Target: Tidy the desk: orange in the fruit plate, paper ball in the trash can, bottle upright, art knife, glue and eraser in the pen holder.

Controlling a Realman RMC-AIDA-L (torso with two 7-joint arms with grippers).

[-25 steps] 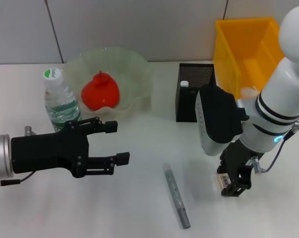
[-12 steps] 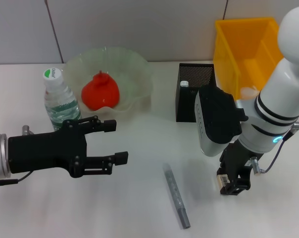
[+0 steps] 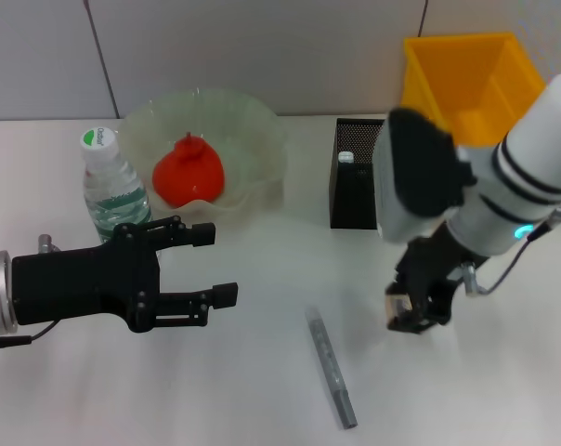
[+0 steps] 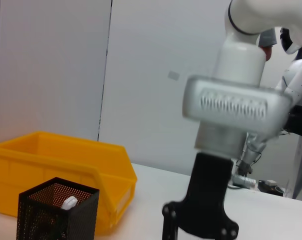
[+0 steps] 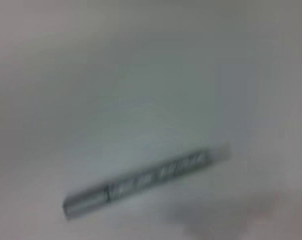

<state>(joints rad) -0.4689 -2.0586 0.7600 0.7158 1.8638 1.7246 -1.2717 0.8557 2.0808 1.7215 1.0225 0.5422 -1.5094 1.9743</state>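
From the head view, my left gripper (image 3: 220, 265) hangs with fingers apart over the desk's (image 3: 262, 390) left side; my right gripper (image 3: 416, 309) is clamped on the eraser (image 3: 393, 304), beside the art knife (image 3: 332, 367) at the front edge. My right wrist view shows only that knife (image 5: 141, 182).

Left claw (image 3: 211, 265) spread wide, level above the table; right claw (image 3: 412, 311) downward, something small between its fingers.

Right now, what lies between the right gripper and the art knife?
Only bare desk, by the head view, between the right gripper and the art knife.
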